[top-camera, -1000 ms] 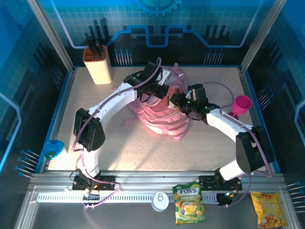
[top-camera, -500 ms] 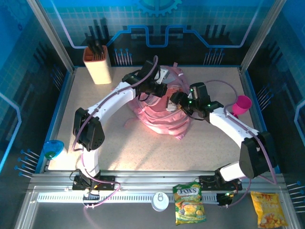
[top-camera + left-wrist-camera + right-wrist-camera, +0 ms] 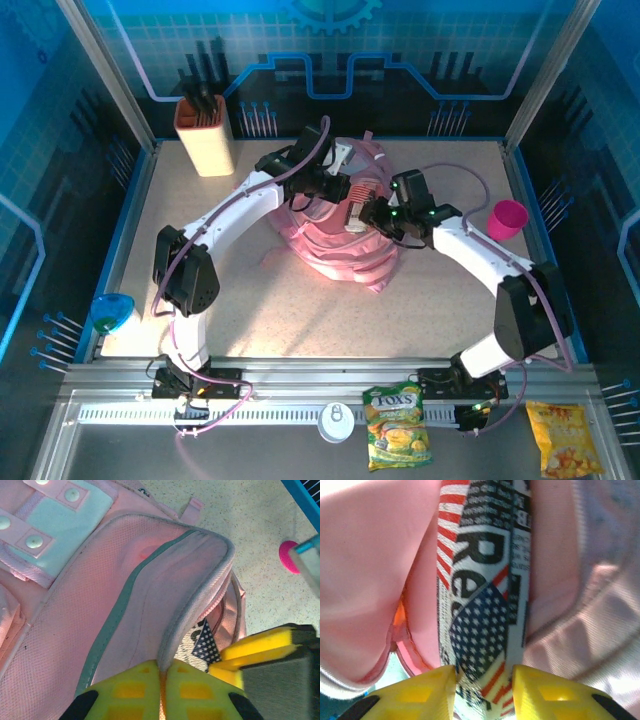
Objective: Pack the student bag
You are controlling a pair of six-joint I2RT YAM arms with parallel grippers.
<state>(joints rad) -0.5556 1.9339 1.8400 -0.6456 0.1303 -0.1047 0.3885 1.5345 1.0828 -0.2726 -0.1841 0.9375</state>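
The student bag is seen in the middle of the worktop, a bit toward the back. It is pink and soft, and its top is held open. The left end effector is placed at the top of the bag. In the left wrist view, its yellow fingers are pressed together on the grey edge of the bag's opening, so the edge is pinched. The right end effector is placed just beside it. A flat packet with red stripes and white stars on blue is seen just beyond its two yellow fingers. The packet is pointed into the open bag, and pink cloth is seen on both sides of it. A pink cup is stood well to the right of the bag. A tan knife block is stood at the back left corner.
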